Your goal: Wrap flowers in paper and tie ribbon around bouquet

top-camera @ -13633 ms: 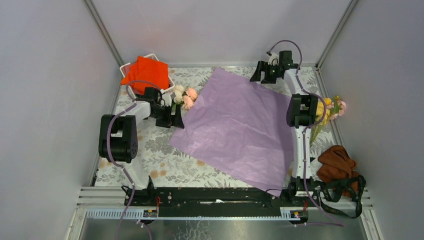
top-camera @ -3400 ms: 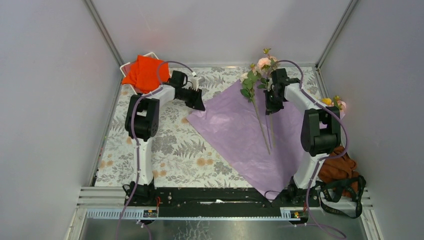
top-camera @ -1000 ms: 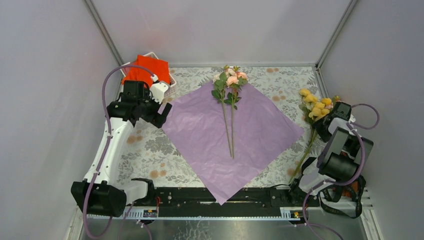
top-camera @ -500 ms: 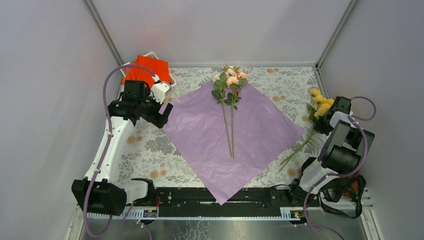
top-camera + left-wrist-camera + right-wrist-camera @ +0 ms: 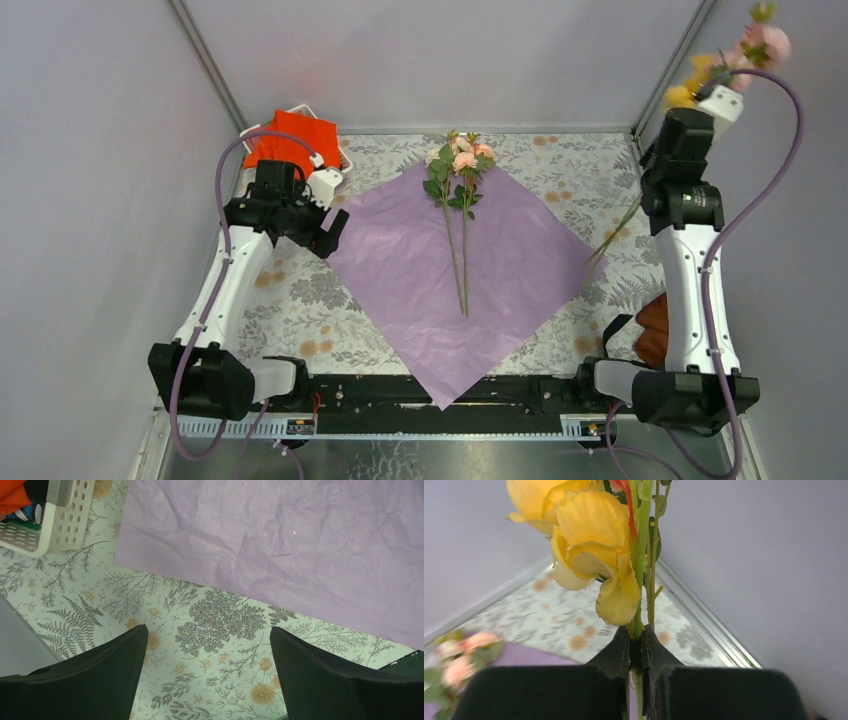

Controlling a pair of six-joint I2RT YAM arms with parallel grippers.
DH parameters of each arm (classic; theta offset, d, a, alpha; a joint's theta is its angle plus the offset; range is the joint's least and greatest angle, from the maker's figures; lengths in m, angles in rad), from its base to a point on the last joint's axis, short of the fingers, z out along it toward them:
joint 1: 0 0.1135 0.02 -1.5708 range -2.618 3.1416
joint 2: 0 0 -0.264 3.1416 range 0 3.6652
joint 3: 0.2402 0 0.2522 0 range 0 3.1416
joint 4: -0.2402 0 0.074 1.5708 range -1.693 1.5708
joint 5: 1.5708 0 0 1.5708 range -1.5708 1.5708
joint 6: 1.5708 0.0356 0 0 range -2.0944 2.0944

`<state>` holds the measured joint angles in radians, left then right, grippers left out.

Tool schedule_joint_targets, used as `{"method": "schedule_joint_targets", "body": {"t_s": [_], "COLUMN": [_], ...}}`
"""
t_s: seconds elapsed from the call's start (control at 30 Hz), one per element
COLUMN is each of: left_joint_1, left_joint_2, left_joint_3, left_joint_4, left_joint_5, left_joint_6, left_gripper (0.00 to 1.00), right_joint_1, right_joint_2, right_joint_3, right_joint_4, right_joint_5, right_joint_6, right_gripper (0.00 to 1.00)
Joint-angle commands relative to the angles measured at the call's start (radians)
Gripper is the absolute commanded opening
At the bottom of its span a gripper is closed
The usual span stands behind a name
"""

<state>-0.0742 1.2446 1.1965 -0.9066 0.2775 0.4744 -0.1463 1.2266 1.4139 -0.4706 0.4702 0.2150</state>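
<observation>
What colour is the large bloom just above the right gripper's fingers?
The bloom is yellow; the right wrist view shows it best.

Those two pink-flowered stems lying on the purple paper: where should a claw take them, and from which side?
Probably the bare lower stems of the pink flowers, from straight above, jaws set across them. There the two stems lie flat, close together and nearly parallel on the paper, clear of leaves; the blooms at the far end are bulky and spread.

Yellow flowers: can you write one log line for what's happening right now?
right gripper: shut on yellow flowers, held high | left gripper: open, empty | pink flowers: on paper
</observation>
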Motion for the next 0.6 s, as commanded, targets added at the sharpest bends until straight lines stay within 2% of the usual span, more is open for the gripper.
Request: {"method": "schedule_joint_targets", "body": {"t_s": [0.0,0.1,0.23,0.3,0.43,0.57], "left_joint_1": [0.003,0.004,0.004,0.004,0.004,0.004], "left_joint_2": [-0.013,-0.010,-0.019,-0.020,-0.015,-0.007], "left_joint_3": [-0.020,-0.021,-0.021,-0.024,-0.024,-0.013], "left_joint_4": [0.036,0.038,0.038,0.038,0.039,0.035], "left_joint_5": [-0.001,0.000,-0.013,-0.013,-0.006,0.011], "left_joint_6": [-0.001,-0.009,-0.008,-0.007,-0.005,-0.005], "left_gripper": [0.99,0.99,0.99,0.99,0.99,0.99], "right_joint_1": [0.245,0.422,0.419,0.364,0.175,0.158], "right_joint_2": [0.014,0.104,0.205,0.240,0.251,0.264], "right_joint_3": [0.089,0.143,0.148,0.148,0.114,0.106], "right_joint_4": [0.006,-0.001,-0.003,-0.026,-0.031,-0.037], "right_joint_5": [0.027,0.106,0.235,0.268,0.014,-0.270], "right_joint_6": [-0.114,-0.193,-0.164,-0.155,-0.110,-0.139], "right_gripper": [0.00,0.00,0.00,0.00,0.00,0.00]}}
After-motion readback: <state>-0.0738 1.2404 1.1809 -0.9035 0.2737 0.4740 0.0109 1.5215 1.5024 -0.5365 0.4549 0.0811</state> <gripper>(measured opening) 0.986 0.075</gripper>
